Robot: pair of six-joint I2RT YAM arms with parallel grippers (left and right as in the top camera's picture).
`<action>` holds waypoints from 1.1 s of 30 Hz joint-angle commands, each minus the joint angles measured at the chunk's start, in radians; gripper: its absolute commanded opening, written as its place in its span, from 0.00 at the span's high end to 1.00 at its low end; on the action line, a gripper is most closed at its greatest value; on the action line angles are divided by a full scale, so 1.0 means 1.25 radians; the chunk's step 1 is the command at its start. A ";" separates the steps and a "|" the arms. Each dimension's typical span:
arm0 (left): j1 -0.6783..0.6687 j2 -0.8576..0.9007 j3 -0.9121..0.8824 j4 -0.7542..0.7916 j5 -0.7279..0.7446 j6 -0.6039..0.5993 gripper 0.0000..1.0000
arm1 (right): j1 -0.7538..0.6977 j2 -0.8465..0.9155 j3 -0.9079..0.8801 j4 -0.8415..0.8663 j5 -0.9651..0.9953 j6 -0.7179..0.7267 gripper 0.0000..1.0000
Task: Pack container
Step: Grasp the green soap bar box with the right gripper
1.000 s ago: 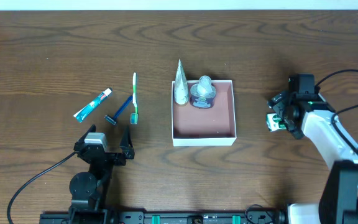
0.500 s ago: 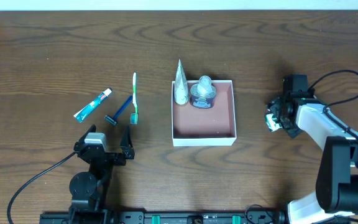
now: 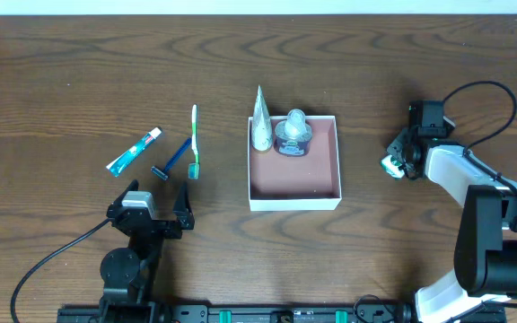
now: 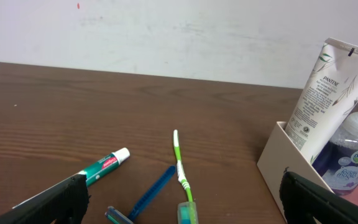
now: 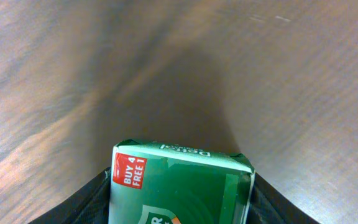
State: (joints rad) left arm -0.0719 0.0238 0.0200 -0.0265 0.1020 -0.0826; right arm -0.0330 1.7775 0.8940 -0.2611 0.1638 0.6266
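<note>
The container (image 3: 326, 193) is a square white-walled box with a pinkish floor at the table's middle. In it stand a white Pantene tube (image 3: 260, 121) and a clear bottle of purple liquid (image 3: 292, 135); both also show in the left wrist view, the tube (image 4: 325, 93) and the bottle (image 4: 356, 158). My right gripper (image 3: 395, 161) is shut on a green soap box (image 5: 182, 186), right of the container. My left gripper (image 3: 157, 208) is open and empty, just in front of a toothpaste tube (image 3: 134, 150), a blue razor (image 3: 172, 161) and a green toothbrush (image 3: 194, 141).
The items at the left lie loose on the brown wooden table (image 3: 79, 72). A white wall (image 4: 166, 31) rises behind the table's far edge. Black cables trail from both arms.
My right gripper with the soap box has moved slightly down and to the left, and the wrist has turned. The left arm and the items at the left have not moved.
</note>
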 commanded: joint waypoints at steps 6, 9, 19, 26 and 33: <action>0.005 0.000 -0.012 -0.029 0.014 -0.007 0.02 | 0.001 0.046 -0.031 -0.063 -0.174 -0.052 0.33; 0.005 0.000 -0.012 -0.029 0.014 -0.007 0.02 | 0.001 0.046 -0.031 -0.103 -0.181 -0.017 0.31; 0.005 0.000 -0.012 -0.029 0.014 -0.007 0.02 | 0.001 0.046 -0.031 -0.124 -0.216 0.001 0.62; 0.005 0.000 -0.012 -0.029 0.014 -0.007 0.02 | 0.001 0.045 -0.029 -0.081 -0.231 -0.039 0.78; 0.005 0.000 -0.012 -0.029 0.014 -0.007 0.02 | 0.001 -0.008 0.005 -0.029 -0.371 -0.144 0.77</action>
State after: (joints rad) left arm -0.0719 0.0238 0.0200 -0.0265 0.1017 -0.0826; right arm -0.0334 1.7622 0.9123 -0.3008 -0.1581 0.5312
